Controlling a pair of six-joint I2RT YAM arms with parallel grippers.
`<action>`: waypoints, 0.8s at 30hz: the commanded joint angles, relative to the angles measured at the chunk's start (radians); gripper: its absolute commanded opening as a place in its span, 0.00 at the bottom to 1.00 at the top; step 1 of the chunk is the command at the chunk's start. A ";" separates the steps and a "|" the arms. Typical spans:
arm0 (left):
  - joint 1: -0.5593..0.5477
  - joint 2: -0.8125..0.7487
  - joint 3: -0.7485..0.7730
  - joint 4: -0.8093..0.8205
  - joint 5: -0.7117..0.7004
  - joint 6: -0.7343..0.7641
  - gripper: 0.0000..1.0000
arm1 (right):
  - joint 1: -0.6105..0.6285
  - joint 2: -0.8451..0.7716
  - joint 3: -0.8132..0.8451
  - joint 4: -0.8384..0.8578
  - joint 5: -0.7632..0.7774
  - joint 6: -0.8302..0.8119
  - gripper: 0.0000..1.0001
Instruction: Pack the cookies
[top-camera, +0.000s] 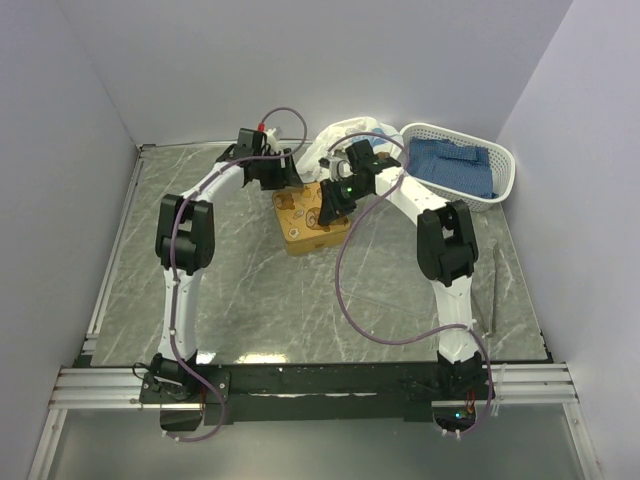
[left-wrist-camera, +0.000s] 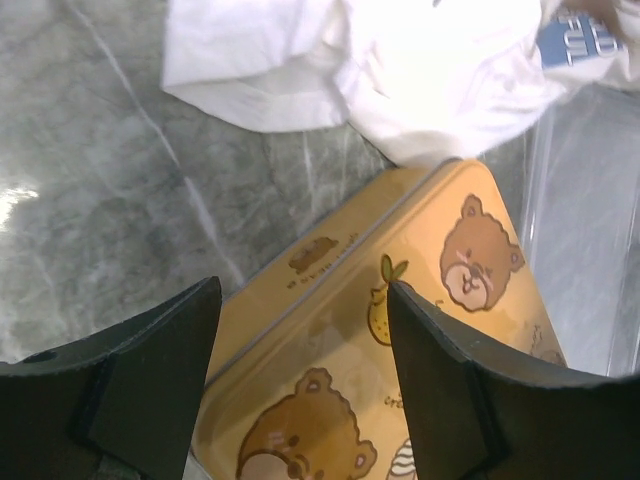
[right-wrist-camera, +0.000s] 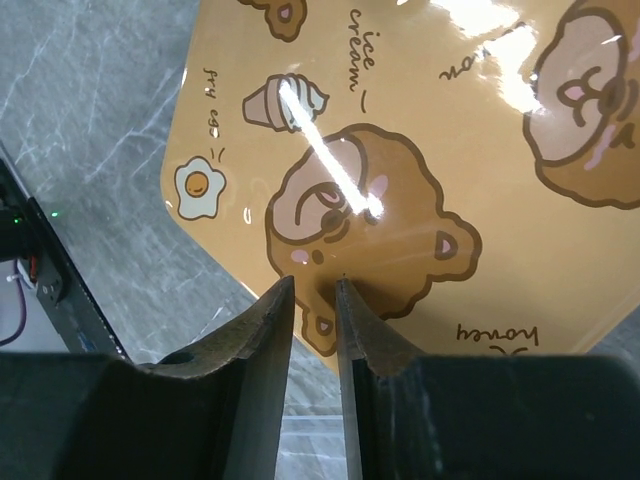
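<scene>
Cloth (top-camera: 345, 135), white and bunched, lies at 12 o'clock from the bear tin (top-camera: 300, 232) on the counter (top-camera: 280, 310), and a basket (top-camera: 508, 172) of blue towel (top-camera: 455, 165) sits at 2 o'clock. The lid (right-wrist-camera: 480, 150) is on, so the cookies are hidden. The left gripper (left-wrist-camera: 300, 300) hangs wide apart at the tin's 11 o'clock edge; the right gripper (right-wrist-camera: 312, 285), pinched almost together, holds nothing.

Grey marbled tabletop (top-camera: 260, 300). Bear-print yellow tin (top-camera: 298, 215) sits just 12 o'clock of centre. Crumpled white bag (top-camera: 345, 130) at 12 o'clock; white basket (top-camera: 455, 132) at 2 o'clock.
</scene>
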 joint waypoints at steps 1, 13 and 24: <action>-0.025 -0.014 0.021 0.005 0.058 0.061 0.72 | 0.012 -0.027 -0.014 -0.055 0.024 -0.033 0.33; -0.030 -0.115 -0.143 0.046 0.001 0.117 0.71 | 0.024 -0.064 -0.028 -0.064 0.000 -0.041 0.38; -0.036 -0.100 -0.116 0.032 -0.001 0.112 0.73 | 0.054 -0.088 -0.128 -0.049 -0.010 -0.044 0.33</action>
